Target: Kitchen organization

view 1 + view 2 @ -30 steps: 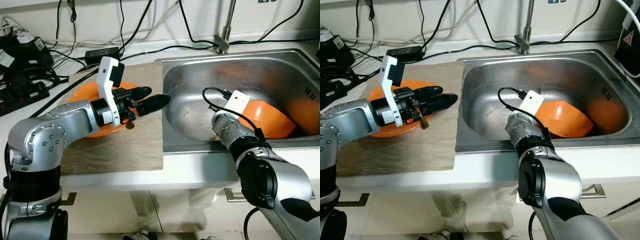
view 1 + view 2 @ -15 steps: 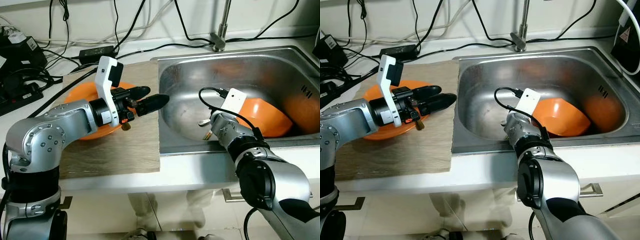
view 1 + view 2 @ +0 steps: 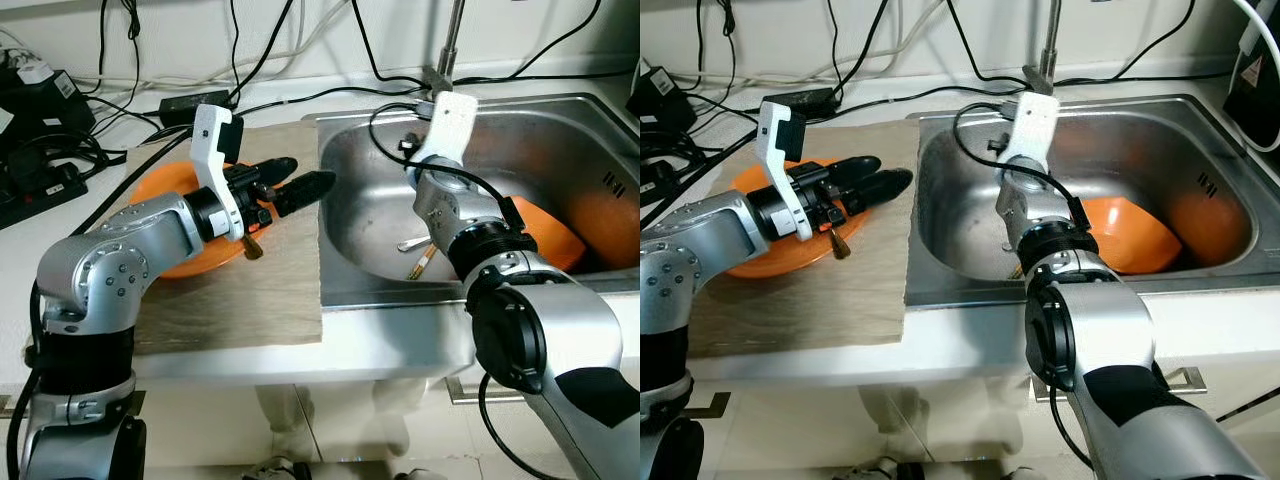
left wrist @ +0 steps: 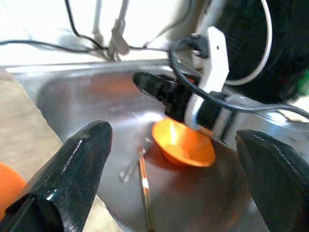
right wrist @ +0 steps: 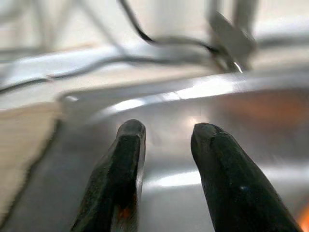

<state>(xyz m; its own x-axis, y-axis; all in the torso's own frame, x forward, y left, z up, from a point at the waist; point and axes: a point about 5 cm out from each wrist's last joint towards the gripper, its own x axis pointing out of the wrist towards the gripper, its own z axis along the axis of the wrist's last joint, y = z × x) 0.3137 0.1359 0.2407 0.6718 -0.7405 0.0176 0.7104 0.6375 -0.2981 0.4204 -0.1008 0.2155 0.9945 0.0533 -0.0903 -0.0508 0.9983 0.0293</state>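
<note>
silver arms, black-fingered pincers

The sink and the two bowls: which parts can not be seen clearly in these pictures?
- Orange bowl in the sink: near side hidden by the right arm, eye views.
- Orange bowl on the wooden board: middle covered by the left arm.
- Utensils on the sink floor: mostly hidden by the right arm, right eye view.
- Sink wall: blurred in the right wrist view.

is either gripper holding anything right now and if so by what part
Nothing is held. The left gripper is open above the wooden board's edge; the right gripper is open above the sink, with nothing between its fingers.
</note>
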